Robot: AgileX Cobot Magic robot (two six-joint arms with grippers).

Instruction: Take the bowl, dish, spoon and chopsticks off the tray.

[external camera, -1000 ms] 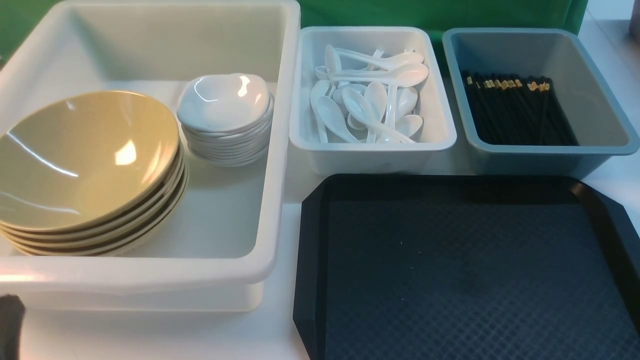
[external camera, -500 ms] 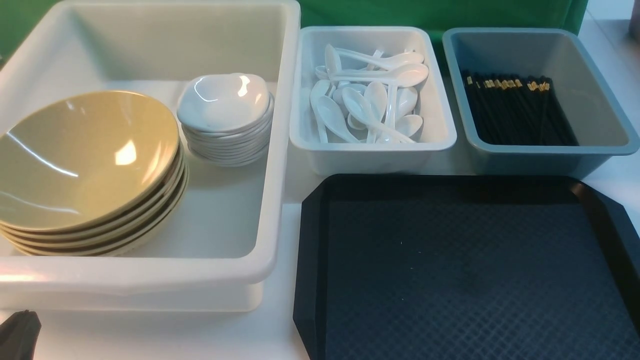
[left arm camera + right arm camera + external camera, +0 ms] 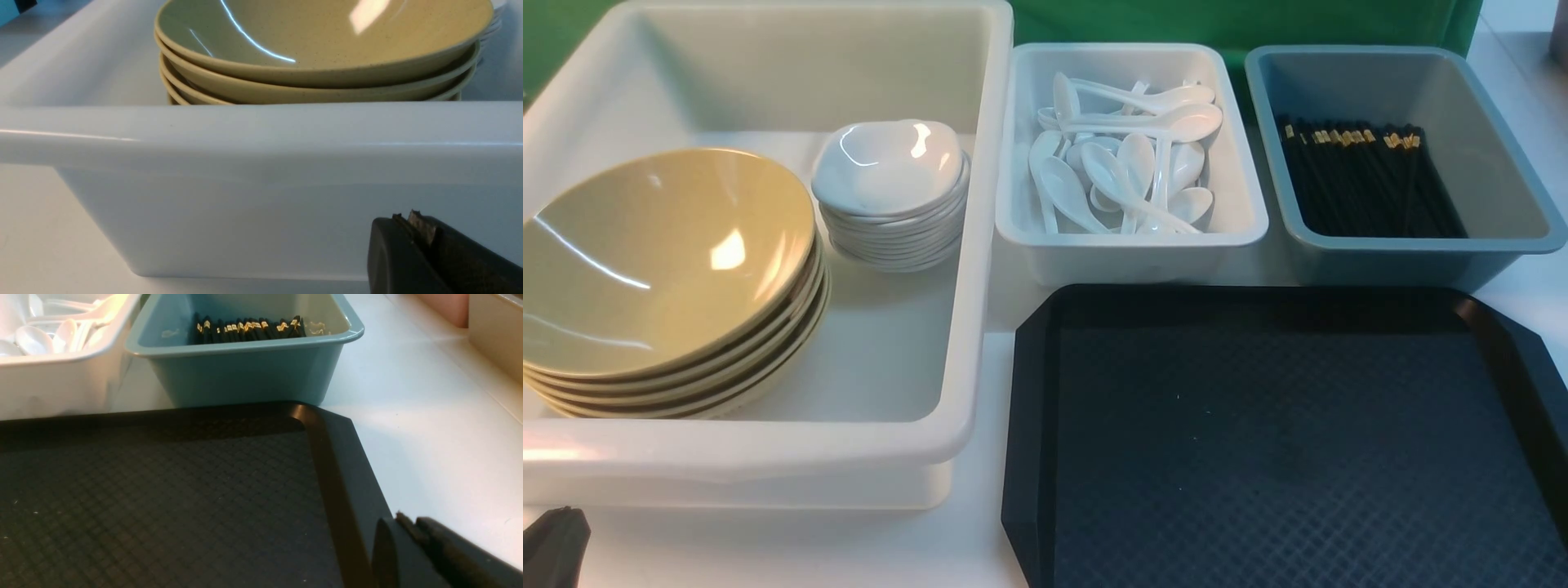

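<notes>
1. Tray (image 3: pixel 1282 441), lower right of frame: nothing on it that I can see, so task looks done or nearly.
2. Bowl (image 3: pixel 662 253) tops the olive stack at left inside the big white tub (image 3: pixel 980 245); dish (image 3: pixel 886 167) tops the white stack just beside it.
3. Spoons (image 3: pixel 1127 163) piled in small white tub (image 3: pixel 1241 220), top centre; chopsticks (image 3: pixel 1364 180) in blue-grey bin (image 3: pixel 1527 212), top right.
4. Left gripper (image 3: pixel 412 228) low, outside tub's near wall, fingers pressed together, holding nothing.
5. Right gripper (image 3: pixel 408 528) low by tray's right rim, fingers together too, empty.
</notes>
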